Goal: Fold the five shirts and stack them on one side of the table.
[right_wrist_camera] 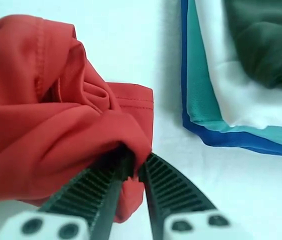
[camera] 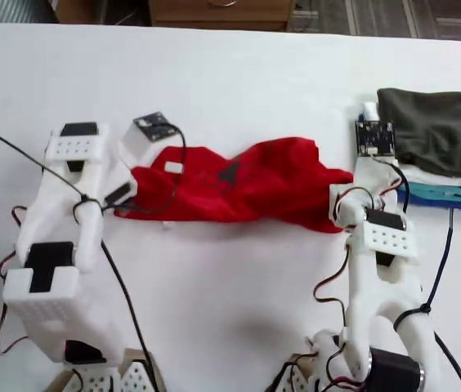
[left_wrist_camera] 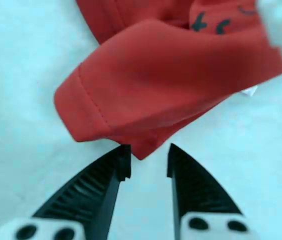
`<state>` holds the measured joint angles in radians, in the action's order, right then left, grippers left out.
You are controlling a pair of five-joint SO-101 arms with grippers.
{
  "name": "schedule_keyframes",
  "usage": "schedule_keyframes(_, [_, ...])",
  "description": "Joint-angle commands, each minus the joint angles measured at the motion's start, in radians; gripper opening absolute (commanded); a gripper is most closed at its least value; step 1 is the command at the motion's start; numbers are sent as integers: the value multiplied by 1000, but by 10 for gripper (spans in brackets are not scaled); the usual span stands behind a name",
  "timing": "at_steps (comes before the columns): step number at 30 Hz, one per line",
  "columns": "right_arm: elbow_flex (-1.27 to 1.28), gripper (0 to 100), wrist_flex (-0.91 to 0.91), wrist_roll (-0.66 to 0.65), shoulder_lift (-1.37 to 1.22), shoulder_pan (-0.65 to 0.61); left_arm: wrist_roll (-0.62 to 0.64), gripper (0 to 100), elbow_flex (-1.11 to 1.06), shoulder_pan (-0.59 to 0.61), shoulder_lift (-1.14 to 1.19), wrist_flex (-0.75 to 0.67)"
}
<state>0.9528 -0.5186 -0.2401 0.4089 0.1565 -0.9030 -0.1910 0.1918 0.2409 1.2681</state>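
Lying crumpled across the middle of the table (camera: 255, 73), the red shirt (camera: 247, 184) stretches between the two arms. The right end effector (right_wrist_camera: 136, 160) is clenched on a bunched fold at one end of this shirt (right_wrist_camera: 41, 125), and the fabric is pressed between its two black ribbed fingers (right_wrist_camera: 166, 185). In the high view, this end effector (camera: 341, 204) is at the shirt's end nearest to the stack. The left end effector (left_wrist_camera: 146, 155) is released: its fingers (left_wrist_camera: 191, 185) stand apart, and a hemmed corner of the red shirt (left_wrist_camera: 171, 75) reaches just between their tips without being pinched. In the high view it (camera: 120, 196) is at the opposite end of the shirt. Beside the right arm, near the table edge, there is a stack of folded shirts: the dark green shirt (right_wrist_camera: 266, 45) on top, under it the white shirt (right_wrist_camera: 241, 100), the teal shirt (right_wrist_camera: 201, 90) and the blue shirt (right_wrist_camera: 231, 137) at the bottom.
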Motion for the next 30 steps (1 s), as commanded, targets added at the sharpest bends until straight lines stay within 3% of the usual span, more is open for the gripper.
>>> schedule_keyframes(1, [-9,20,15,8,1,-4,0,221,-13,9,-6,5])
schedule_keyframes(10, [-9,20,13,8,1,-4,11,211,102,9,210,-52])
schedule_keyframes(20, [-9,20,15,8,1,-4,44,210,334,11,262,114])
schedule_keyframes(30, [-9,20,15,8,1,-4,43,210,349,21,307,98])
